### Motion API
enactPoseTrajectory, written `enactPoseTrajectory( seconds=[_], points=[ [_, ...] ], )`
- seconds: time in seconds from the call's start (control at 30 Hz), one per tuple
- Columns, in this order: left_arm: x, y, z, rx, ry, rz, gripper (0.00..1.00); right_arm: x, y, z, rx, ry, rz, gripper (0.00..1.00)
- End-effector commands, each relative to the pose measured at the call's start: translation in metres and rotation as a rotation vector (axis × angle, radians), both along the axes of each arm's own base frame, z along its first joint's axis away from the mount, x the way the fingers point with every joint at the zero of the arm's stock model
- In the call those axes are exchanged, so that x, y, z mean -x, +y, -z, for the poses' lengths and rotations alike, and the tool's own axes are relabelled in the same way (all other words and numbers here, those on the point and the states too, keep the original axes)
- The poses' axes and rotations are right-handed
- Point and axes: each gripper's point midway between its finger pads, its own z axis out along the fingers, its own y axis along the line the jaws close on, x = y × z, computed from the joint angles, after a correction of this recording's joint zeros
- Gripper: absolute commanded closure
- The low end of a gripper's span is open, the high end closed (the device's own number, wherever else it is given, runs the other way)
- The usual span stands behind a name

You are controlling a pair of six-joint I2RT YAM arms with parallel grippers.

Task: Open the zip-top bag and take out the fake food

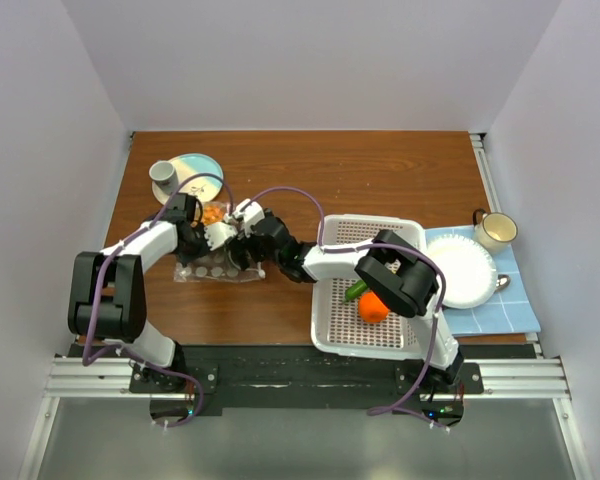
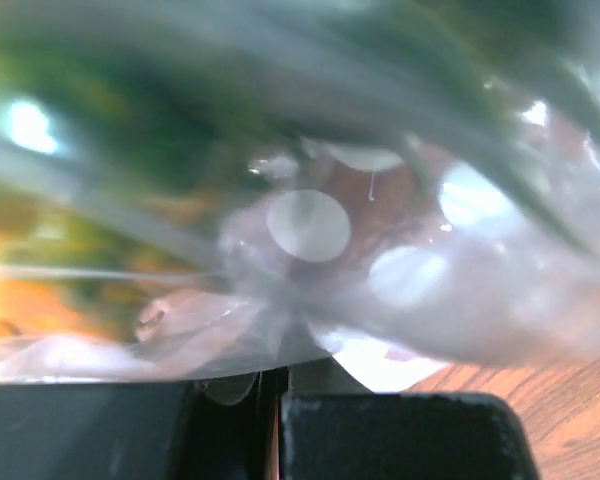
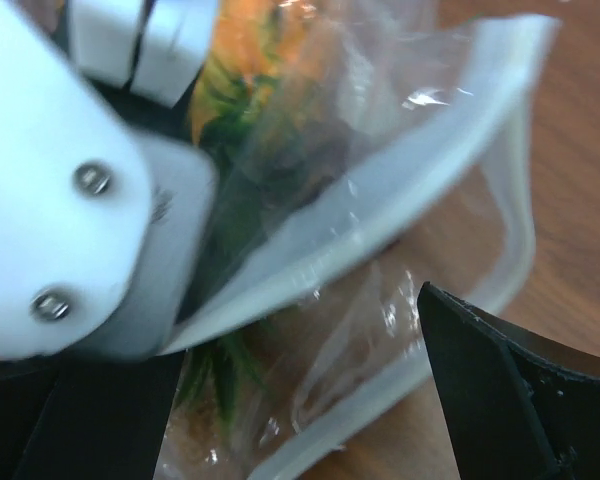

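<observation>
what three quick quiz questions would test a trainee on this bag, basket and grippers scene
1. True or false: the left gripper is shut on the clear, white-dotted zip-top plastic bag.
2. What lies in the white perforated plastic basket? A) a round orange fake fruit and a green cucumber-like piece; B) a yellow banana; C) a red apple.
3. Fill in: the right gripper, at the bag's zip edge, is ____.
Key: 1 true; 2 A; 3 open.
</observation>
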Motion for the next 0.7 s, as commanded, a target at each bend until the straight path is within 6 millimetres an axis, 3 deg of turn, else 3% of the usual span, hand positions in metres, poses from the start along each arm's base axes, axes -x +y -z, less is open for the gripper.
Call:
enactPoseTrajectory(
  seconds=[0.0, 0.1, 0.2, 0.23, 0.3, 0.33, 0.43, 0.6, 0.67],
  points=[
    [0.011, -0.008, -0.004, 0.025, 0.026, 0.075, 1.00, -0.039, -0.003, -0.037, -0.042, -0.187, 0.136, 0.01],
    [0.010, -0.009, -0.005, 0.028, 0.027, 0.086, 1.00, -0.040, 0.007, -0.036, -0.051, -0.191, 0.111, 0.01],
    [-0.002, -0.007, -0.014, 0.041, -0.010, 0.037, 1.00, -0.026, 0.018, -0.035, -0.077, -0.152, 0.009, 0.01],
    [-0.016, -0.007, -0.027, 0.066, -0.051, 0.021, 1.00, -0.021, 0.020, -0.035, -0.089, -0.138, -0.013, 0.02],
    [-0.033, -0.005, -0.047, 0.194, -0.100, -0.062, 1.00, -0.005, 0.025, -0.035, -0.124, -0.089, -0.074, 0.10],
    [-0.050, -0.004, -0.068, 0.241, -0.152, -0.081, 1.00, -0.001, 0.025, -0.032, -0.127, -0.067, -0.086, 0.15],
    [-0.062, -0.004, -0.093, 0.380, -0.164, -0.142, 1.00, 0.016, 0.030, -0.033, -0.168, -0.005, -0.154, 0.38],
    [-0.060, -0.005, -0.087, 0.412, -0.132, -0.168, 1.00, 0.026, 0.033, -0.033, -0.189, 0.051, -0.175, 0.62],
    [-0.058, -0.004, -0.078, 0.408, -0.127, -0.179, 1.00, 0.028, 0.031, -0.029, -0.182, 0.067, -0.171, 0.79]
  ],
)
